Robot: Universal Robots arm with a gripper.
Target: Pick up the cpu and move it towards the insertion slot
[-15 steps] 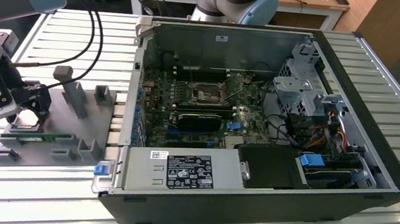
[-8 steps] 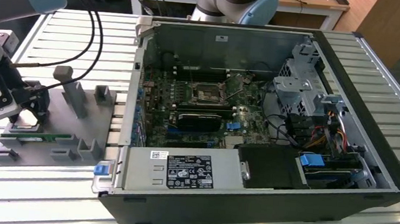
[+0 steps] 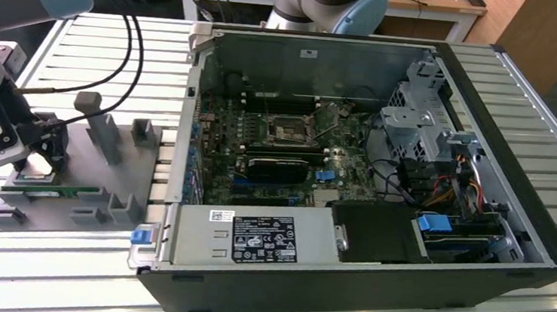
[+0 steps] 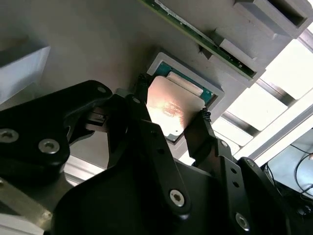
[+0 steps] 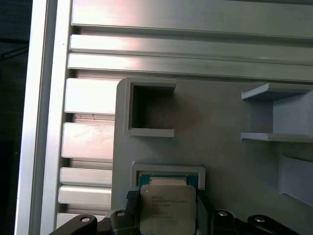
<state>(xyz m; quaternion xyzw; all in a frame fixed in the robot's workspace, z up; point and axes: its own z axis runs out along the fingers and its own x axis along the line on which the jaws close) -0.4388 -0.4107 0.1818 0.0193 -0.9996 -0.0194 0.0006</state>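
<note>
The cpu (image 4: pixel 172 106), a flat square chip with a silver top, sits between my gripper's (image 4: pixel 171 108) two black fingers, which press on its opposite edges. It still sits in its grey nest (image 5: pixel 168 171), and its teal board shows beyond the silver top's far edge. The first wrist view shows the cpu (image 5: pixel 167 208) with the gripper (image 5: pixel 166 198) around it. In the exterior view the gripper (image 3: pixel 41 162) is low over the grey fixture (image 3: pixel 105 179) at the exterior view's left. The insertion slot (image 3: pixel 288 129) is a silver-framed socket on the board inside the open computer case (image 3: pixel 349 268).
A green memory stick (image 3: pixel 48 190) lies along the fixture's near edge. Grey upright posts (image 3: pixel 99 133) stand on the fixture beside my gripper. Black cables (image 3: pixel 131 45) hang over the slatted metal table (image 3: pixel 116 51). Drive cages (image 3: pixel 417 130) and wiring crowd the case's right side.
</note>
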